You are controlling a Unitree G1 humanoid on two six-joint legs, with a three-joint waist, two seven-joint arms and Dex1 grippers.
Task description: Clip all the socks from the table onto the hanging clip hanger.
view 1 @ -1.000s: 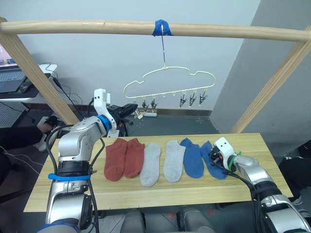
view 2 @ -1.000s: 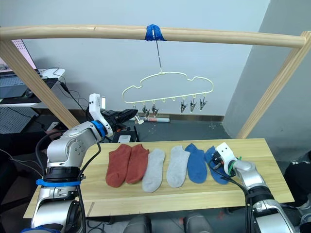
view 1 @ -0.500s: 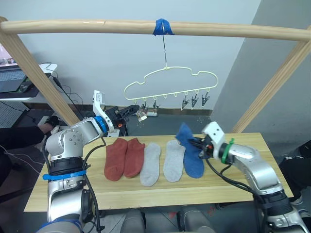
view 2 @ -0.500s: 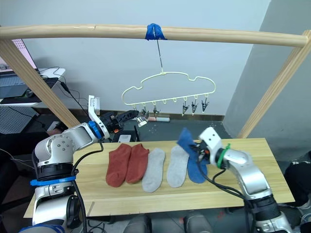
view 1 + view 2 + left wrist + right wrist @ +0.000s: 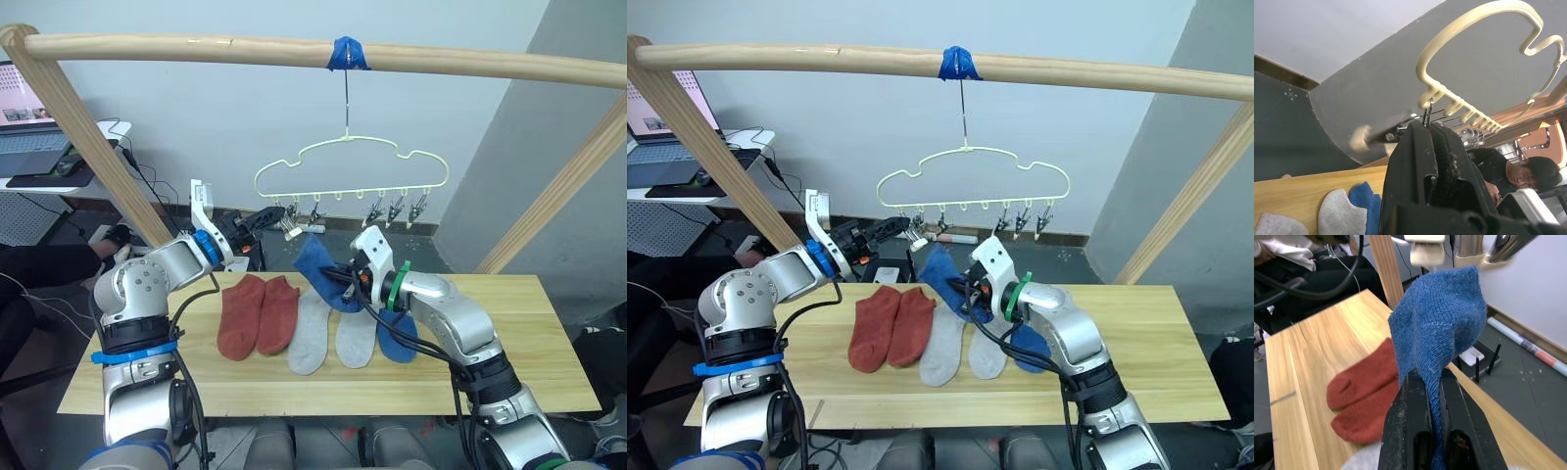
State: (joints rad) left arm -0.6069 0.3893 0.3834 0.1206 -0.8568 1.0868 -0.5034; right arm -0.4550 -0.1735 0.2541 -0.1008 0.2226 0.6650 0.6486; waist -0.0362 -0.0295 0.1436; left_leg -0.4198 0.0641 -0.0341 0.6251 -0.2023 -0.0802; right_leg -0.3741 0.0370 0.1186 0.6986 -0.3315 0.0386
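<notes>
Blue sock lifted toward the clip hanger, centre of the frame.
The right end effector (image 5: 345, 277) is clamped on a blue sock (image 5: 321, 271); the left end effector (image 5: 270, 217), fingers together, pinches the hanger's (image 5: 351, 168) leftmost clip (image 5: 291, 227). The limp sock could miss the clip and fall to the table (image 5: 549, 343).

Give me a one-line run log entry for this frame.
left gripper: shut on clip | right gripper: shut on blue sock, lifted | socks on table: five | clipped: none

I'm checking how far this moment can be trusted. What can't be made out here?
- Whether the left gripper has pressed a clip open: too small in the eye views, hidden by its fingers in the left wrist view.
- The second blue sock on the table: partly behind the right arm.
</notes>
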